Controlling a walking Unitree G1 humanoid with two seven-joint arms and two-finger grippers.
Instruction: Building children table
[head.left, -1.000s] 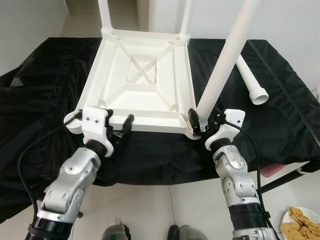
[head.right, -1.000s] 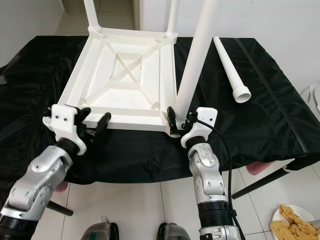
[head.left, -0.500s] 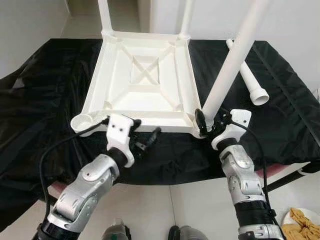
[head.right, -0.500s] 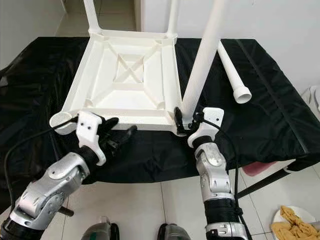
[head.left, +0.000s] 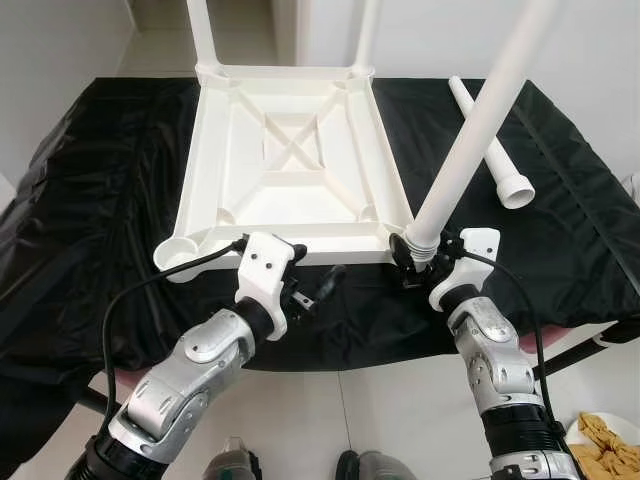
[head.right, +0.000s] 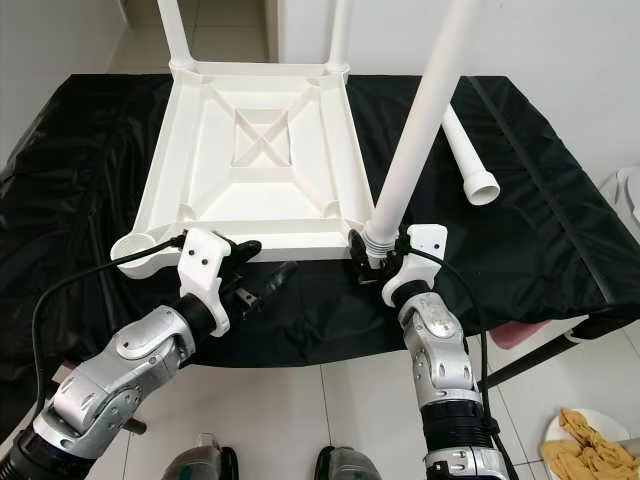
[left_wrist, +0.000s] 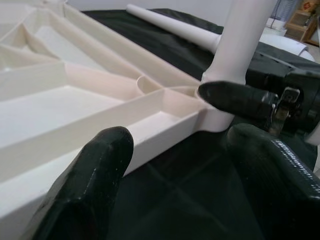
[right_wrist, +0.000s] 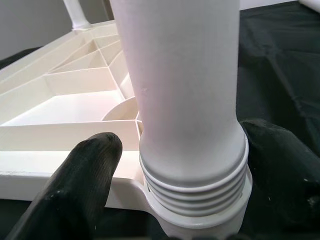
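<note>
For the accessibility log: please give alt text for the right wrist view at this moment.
A white table leg stands with its threaded end in the corner socket of an upturned white tabletop, only partly screwed in. The right gripper has a black finger on each side of the leg. Black cloth lies behind.

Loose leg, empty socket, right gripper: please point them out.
Loose leg (head.left: 490, 150), left eye view, middle of the tube on the black cloth.
Empty socket (head.left: 176, 250), left eye view, round rim at the near left corner.
Right gripper (head.left: 420, 262), left eye view, between its fingertips.
</note>
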